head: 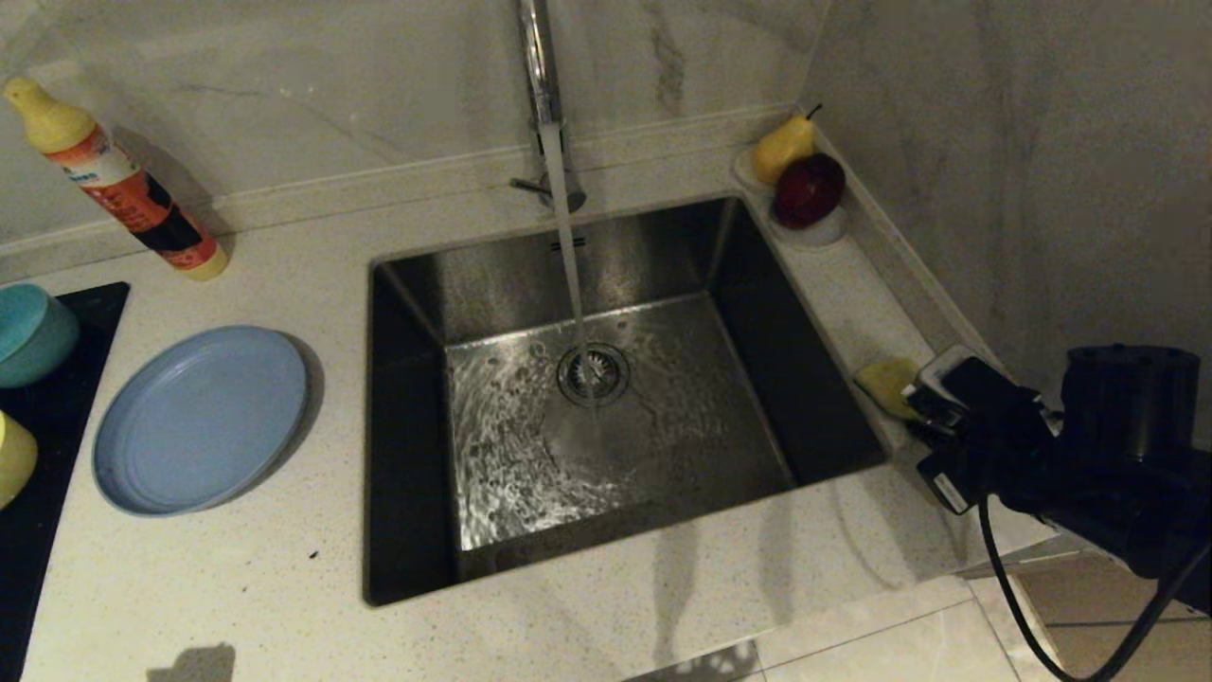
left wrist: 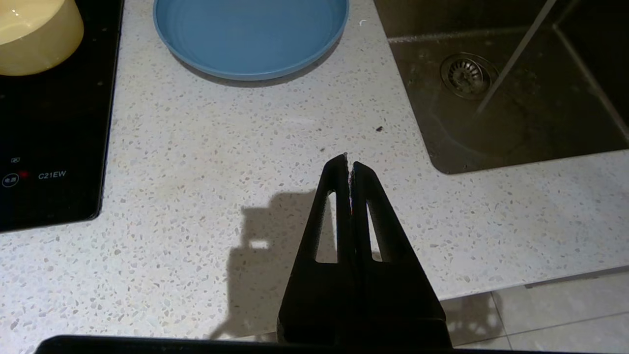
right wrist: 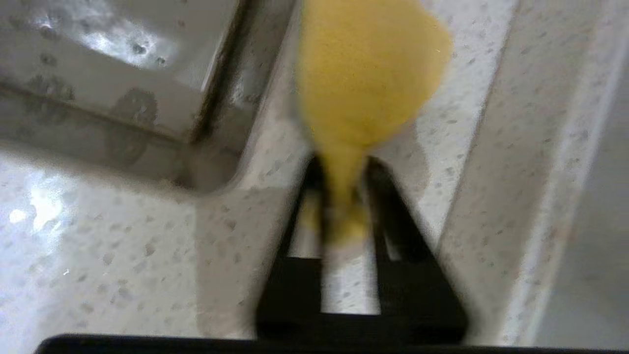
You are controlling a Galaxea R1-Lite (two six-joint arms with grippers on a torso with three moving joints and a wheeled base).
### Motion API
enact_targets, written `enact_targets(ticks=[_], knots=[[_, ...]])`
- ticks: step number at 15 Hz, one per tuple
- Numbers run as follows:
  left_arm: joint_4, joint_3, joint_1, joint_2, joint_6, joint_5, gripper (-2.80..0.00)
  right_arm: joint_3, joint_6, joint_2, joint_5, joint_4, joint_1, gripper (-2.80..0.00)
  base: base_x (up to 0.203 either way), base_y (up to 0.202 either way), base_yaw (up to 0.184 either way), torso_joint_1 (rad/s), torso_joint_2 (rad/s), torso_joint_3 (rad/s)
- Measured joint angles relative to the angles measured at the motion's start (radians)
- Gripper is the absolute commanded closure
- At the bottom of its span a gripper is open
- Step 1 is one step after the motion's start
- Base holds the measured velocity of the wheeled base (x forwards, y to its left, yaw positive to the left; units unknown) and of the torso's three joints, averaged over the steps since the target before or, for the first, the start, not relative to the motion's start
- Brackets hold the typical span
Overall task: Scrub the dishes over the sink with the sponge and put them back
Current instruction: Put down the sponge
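Observation:
The yellow sponge (head: 888, 384) (right wrist: 368, 73) rests on the narrow counter strip right of the sink (head: 757, 313), pinched thin between the fingers of my right gripper (head: 917, 398) (right wrist: 344, 164). Water runs from the tap (head: 540, 66) onto the drain (head: 593, 373). The light-blue plate (head: 199, 417) (left wrist: 250, 34) lies on the counter left of the sink. The teal bowl (head: 28, 332) and the pale yellow bowl (head: 14, 459) (left wrist: 34, 34) stand on the black hob at the far left. My left gripper (left wrist: 350, 162) hovers shut and empty over the front counter, out of the head view.
An orange and yellow bottle (head: 123, 194) leans at the back left. A pear (head: 784, 147) and a red apple (head: 810, 189) sit on a white dish (head: 814, 232) in the back right corner. A marble wall rises close behind my right arm. The black hob (left wrist: 49, 123) borders the counter on the left.

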Motion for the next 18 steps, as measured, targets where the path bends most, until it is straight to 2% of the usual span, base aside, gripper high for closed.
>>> enact_targets(ticks=[18], knots=[[-0.001,0.0,0.0,0.0,0.0,0.0,0.0,-0.038,-0.009,-0.053,-0.062,0.018,-0.01,-2.8,0.0,0.0,0.0,0.0,0.0,0.0]])
